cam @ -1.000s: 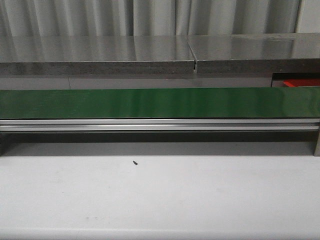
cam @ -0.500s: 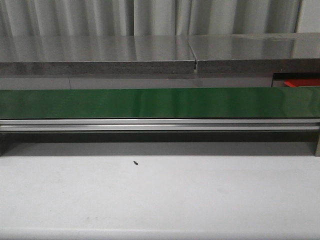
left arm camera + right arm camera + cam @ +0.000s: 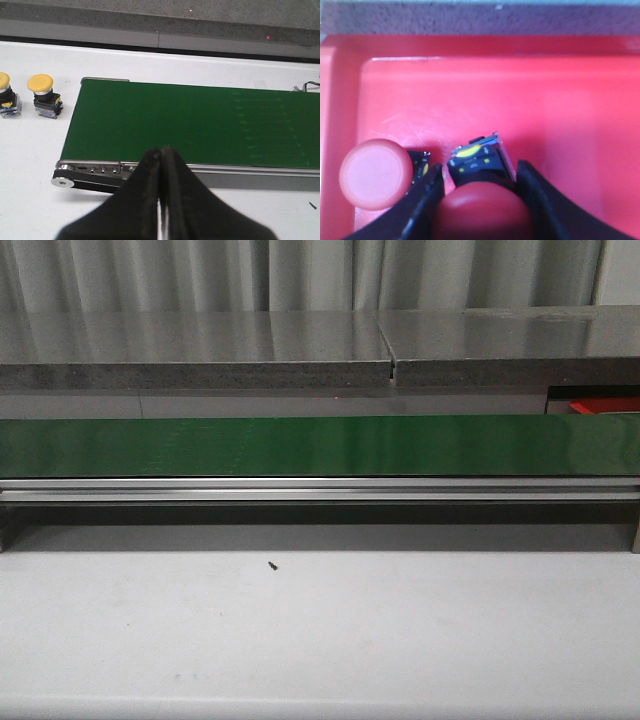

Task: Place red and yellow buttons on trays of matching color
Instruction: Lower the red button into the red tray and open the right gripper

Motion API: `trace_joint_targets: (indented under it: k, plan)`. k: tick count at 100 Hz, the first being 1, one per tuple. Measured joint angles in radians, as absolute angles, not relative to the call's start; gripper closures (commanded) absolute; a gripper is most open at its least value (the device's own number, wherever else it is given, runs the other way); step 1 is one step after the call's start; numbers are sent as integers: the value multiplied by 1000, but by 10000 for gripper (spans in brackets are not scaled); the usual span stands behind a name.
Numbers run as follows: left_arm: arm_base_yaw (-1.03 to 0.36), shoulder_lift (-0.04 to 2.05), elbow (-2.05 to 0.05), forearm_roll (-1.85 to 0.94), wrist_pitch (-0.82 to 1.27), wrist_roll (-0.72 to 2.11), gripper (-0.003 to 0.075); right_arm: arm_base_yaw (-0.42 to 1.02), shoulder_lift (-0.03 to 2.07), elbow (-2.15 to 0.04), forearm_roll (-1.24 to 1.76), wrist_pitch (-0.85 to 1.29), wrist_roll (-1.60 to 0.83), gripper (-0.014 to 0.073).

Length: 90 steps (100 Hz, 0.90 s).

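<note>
In the right wrist view my right gripper [image 3: 480, 172] sits low inside the red tray [image 3: 555, 100]. Its jaws flank a red button [image 3: 482, 207] that lies tilted, black base away from the camera, and they appear shut on it. A second red button [image 3: 376, 174] stands in the tray just beside one finger. In the left wrist view my left gripper [image 3: 161, 152] is shut and empty above the near rail of the green conveyor belt [image 3: 190, 120]. Two yellow buttons [image 3: 41, 86] [image 3: 4, 82] stand on the white table past the belt's end. The yellow tray is out of view.
The front view shows the green belt [image 3: 300, 445] with its metal rail, a grey shelf [image 3: 200, 350] behind, a sliver of the red tray [image 3: 605, 405] at far right, and a small dark speck [image 3: 271, 565] on the white table. Neither arm shows there.
</note>
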State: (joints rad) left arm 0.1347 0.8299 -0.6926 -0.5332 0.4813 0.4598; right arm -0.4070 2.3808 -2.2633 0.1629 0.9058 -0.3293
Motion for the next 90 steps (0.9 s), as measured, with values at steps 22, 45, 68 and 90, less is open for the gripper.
trace_joint_targets:
  k: [22,45,68,90]
  plan:
    - [135,830,-693,-532,479,460,739,-407,2424,-2283,165,910,-329,557]
    - [135,830,-693,-532,479,460,739,-407,2427,-2288,172,908,-329,557]
    - [135,830,-693,-532,479,460,739,-407,2448,-2292,172,910,-329,557]
    - [135,830,-693,-532,479,460,739,-407,2464,-2292,172,906,-329,555]
